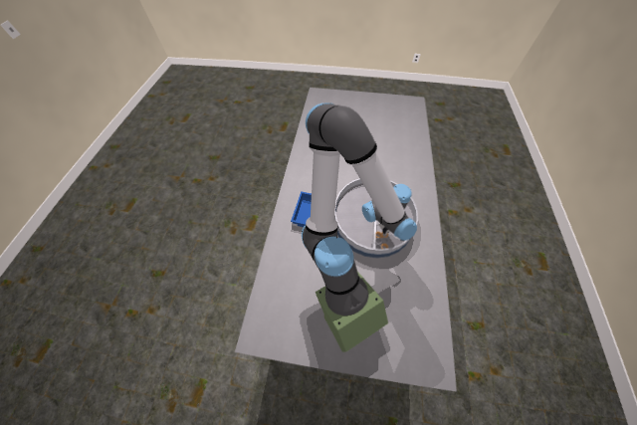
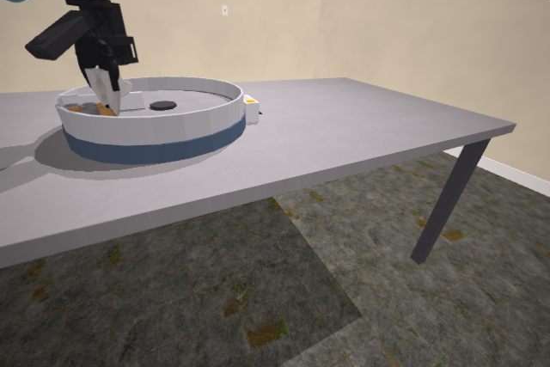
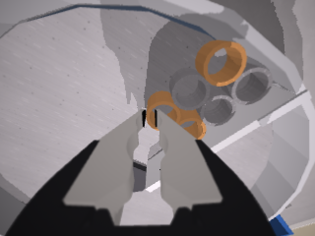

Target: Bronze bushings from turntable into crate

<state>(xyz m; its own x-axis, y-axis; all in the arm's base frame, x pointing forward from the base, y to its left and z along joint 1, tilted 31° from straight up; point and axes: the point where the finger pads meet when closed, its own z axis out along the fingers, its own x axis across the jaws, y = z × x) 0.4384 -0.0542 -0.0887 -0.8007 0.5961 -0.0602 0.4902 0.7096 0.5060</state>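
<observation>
Bronze rings [image 3: 220, 63], grey steel rings [image 3: 189, 89], near-closed jaws [image 2: 116, 109]

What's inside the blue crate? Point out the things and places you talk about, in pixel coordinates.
In the top view, the blue rectangular crate [image 1: 302, 208] shows only its bare blue floor; the grey-white robot arm [image 1: 324, 188] hides the rest.

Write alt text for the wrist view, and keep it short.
Three bronze bushings and three steel bushings cluster inside the round turntable. The shut hand points down beside one bronze bushing's edge. A corner of the blue crate shows at lower right.
</observation>
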